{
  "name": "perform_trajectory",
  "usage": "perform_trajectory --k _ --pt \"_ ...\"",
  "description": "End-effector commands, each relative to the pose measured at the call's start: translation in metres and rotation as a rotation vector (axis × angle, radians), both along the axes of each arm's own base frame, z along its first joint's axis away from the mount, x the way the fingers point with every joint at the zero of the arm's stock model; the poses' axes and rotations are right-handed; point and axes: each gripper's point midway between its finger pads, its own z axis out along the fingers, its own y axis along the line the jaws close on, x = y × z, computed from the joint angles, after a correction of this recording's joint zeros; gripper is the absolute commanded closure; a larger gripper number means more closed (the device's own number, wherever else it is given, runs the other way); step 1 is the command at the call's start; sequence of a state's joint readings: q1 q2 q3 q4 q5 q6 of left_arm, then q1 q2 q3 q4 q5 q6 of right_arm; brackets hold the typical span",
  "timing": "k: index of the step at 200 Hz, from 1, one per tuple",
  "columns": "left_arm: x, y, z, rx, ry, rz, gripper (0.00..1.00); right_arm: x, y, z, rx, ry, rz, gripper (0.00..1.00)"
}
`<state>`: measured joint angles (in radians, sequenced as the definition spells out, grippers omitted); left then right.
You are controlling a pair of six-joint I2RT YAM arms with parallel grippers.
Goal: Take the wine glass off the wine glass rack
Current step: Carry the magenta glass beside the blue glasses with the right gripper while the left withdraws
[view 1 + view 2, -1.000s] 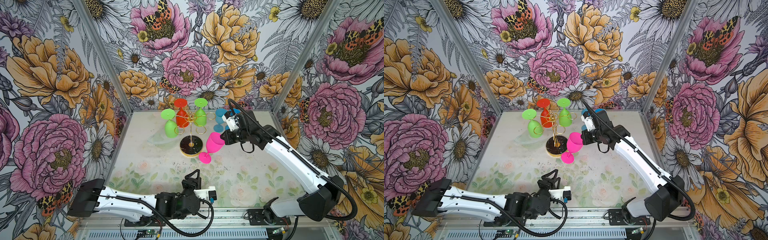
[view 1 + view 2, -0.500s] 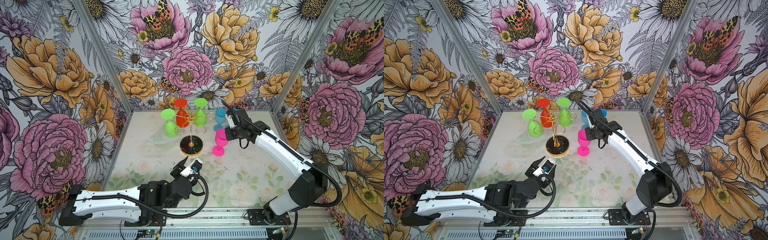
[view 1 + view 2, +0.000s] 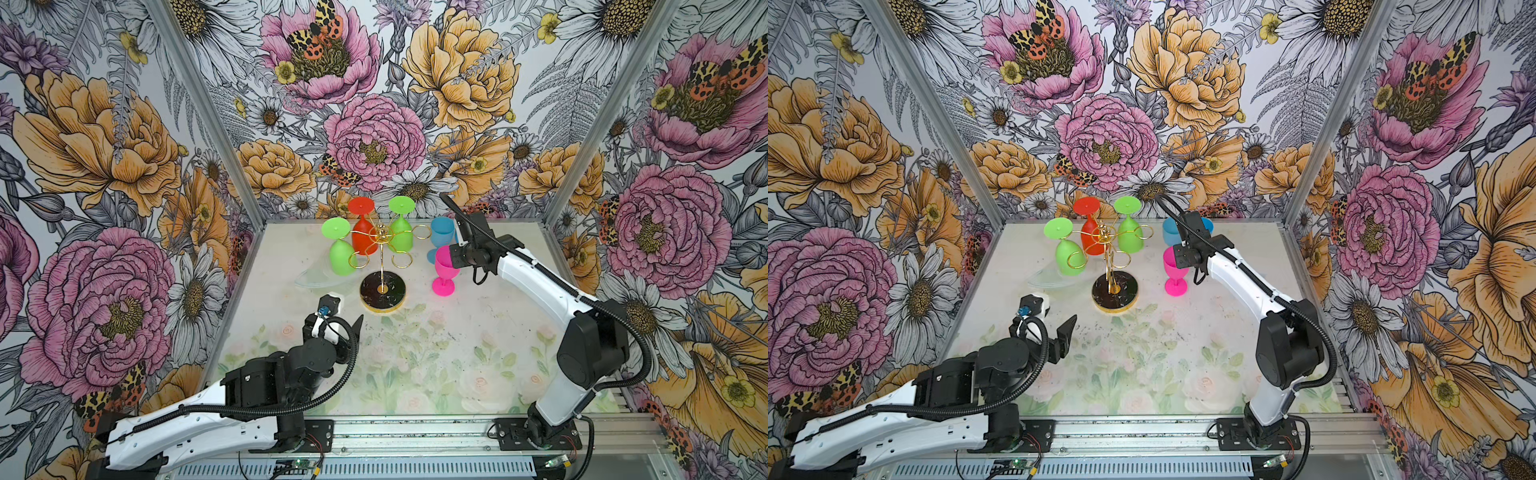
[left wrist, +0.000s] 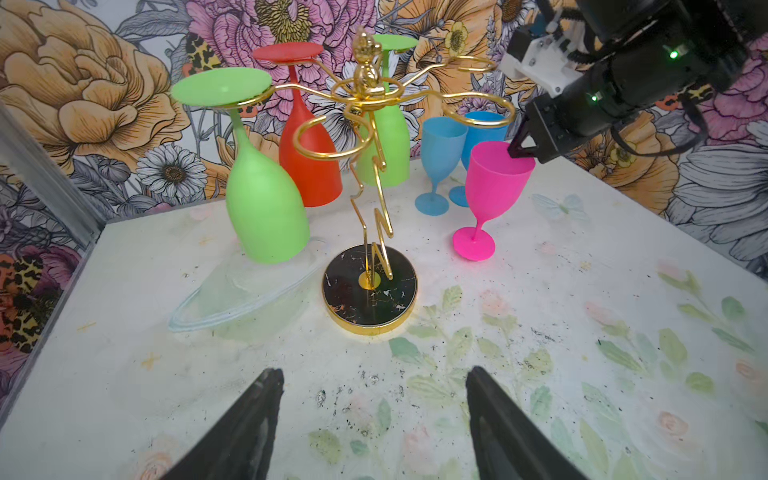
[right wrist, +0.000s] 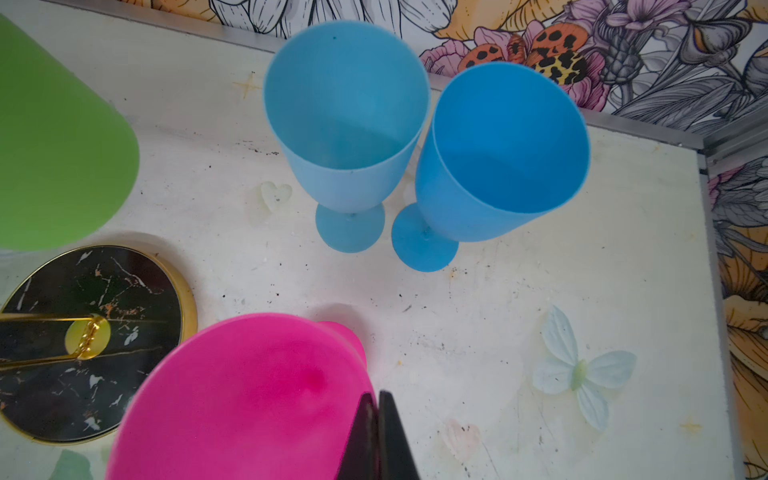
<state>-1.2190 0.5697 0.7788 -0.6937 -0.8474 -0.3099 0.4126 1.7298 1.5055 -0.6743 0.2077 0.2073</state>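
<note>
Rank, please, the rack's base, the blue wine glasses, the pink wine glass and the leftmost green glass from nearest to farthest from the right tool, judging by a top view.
1. pink wine glass: the right tool is shut on its rim.
2. blue wine glasses: just behind, by the back wall.
3. rack's base: further left, mid-table.
4. leftmost green glass: hanging farthest left.

bare table (image 4: pixel 540 353) in front of wine glass rack (image 4: pixel 353 291) open for approach, hanging green glass (image 4: pixel 262 208) blocks its left, red glass (image 4: pixel 307 166) and second green glass (image 4: pixel 395 153) behind post, pink glass (image 4: pixel 496 183) with right gripper (image 4: pixel 519 151) on rim just right, blue glasses (image 4: pixel 442 145) behind that
</note>
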Motion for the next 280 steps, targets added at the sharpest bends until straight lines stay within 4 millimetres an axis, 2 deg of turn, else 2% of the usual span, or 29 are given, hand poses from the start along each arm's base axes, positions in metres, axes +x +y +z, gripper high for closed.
perform_trajectory --k 1,39,84,125,174,254,280 --pt "-0.003 0.013 -0.002 -0.064 0.055 0.004 0.25 0.021 0.004 0.018 0.008 -0.086 -0.01 1.0" --pt "0.004 0.044 -0.009 -0.098 0.09 0.115 0.18 0.03 0.006 0.012 0.015 -0.088 -0.013 1.0" --pt "0.015 0.067 -0.019 -0.138 0.162 0.212 0.17 0.04 0.006 0.008 0.013 -0.086 -0.025 1.0" --pt "0.024 0.073 -0.028 -0.174 0.237 0.24 0.18 0.046 0.005 0.005 0.019 -0.079 -0.032 1.0" --pt "0.029 0.082 -0.022 -0.203 0.241 0.263 0.17 0.051 0.003 -0.002 0.025 -0.067 -0.048 1.0" --pt "0.035 0.089 -0.024 -0.229 0.262 0.302 0.16 0.054 -0.001 -0.008 0.031 -0.051 -0.051 1.0" --pt "0.037 0.09 -0.022 -0.224 0.262 0.305 0.16 0.054 0.0 -0.008 0.037 -0.047 -0.048 0.91"
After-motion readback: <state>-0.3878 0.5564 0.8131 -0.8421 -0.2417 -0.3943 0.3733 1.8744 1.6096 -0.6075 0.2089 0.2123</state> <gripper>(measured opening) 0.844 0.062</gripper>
